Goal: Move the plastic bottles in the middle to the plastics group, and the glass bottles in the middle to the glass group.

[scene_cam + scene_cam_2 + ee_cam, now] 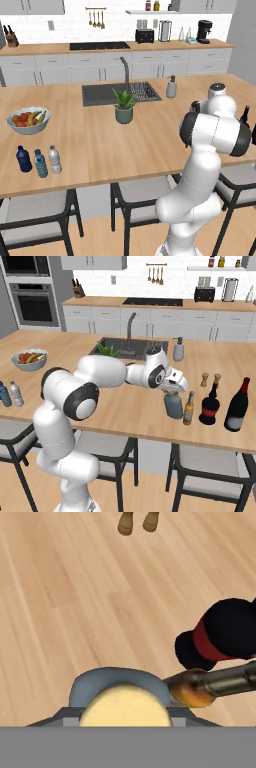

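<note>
Right base view, centre-right of frame: I see the gripper (172, 393) down over the wide clear greyish glass bottle with the tan stopper (174, 405), which stands upright on the wooden island counter (125, 406). In the hand view the tan stopper (125, 709) sits at the bottom centre between the finger tips, with the bottle's grey shoulder around it. The jaws stand partly open on either side of the bottle's top; I cannot tell whether they actually press on it.

Just right of that bottle stands the slim amber-brown bottle with a yellowish label (188, 408), very close, perhaps touching. Further right are the dark, nearly black bottle with a red label (210, 403) and the taller dark reddish bottle (237, 404). Two small wooden shakers (210, 379) stand behind them.

Left base view, lower left of frame: dark blue small bottle (23, 159), pale translucent blue bottle (40, 163) and small clear colourless bottle with a pale cap (54, 159) stand in a row, near the counter's front edge. A fruit bowl (28, 120) sits above them.
</note>
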Robot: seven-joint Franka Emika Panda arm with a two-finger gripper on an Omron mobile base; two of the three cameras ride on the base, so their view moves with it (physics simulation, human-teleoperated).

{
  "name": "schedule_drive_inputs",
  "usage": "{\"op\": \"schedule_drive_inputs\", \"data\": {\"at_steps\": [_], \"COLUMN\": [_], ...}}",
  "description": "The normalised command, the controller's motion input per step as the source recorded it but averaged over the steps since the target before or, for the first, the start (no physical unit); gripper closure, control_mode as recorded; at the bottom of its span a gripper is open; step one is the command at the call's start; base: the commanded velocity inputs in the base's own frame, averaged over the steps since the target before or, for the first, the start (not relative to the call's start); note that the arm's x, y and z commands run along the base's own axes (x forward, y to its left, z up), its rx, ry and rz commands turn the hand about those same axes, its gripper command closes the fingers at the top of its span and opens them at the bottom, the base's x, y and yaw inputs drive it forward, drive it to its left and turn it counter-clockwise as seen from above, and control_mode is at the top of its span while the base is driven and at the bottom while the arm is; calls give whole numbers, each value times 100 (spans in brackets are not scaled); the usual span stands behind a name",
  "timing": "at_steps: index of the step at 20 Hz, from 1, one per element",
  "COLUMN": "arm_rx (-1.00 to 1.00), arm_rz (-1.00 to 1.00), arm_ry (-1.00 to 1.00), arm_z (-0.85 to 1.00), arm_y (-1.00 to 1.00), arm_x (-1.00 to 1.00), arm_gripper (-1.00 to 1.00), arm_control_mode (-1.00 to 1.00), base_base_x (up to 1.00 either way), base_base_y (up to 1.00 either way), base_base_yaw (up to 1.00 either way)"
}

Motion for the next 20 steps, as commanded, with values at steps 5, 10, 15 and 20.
{"op": "schedule_drive_inputs", "data": {"at_steps": [5,10,15,20], "arm_rx": [0,0,0,0], "arm_rz": [0,0,0,0], "arm_ry": [0,0,0,0], "arm_z": [-20,-23,-28,-6], "arm_y": [-9,-9,-1,-7], "arm_x": [11,8,0,0], "arm_gripper": [100,100,-100,-100], "arm_control_mode": [-100,-100,-100,-100], "base_base_x": [0,0,0,0], "base_base_y": [0,0,0,0], "base_base_yaw": [0,0,0,0]}}
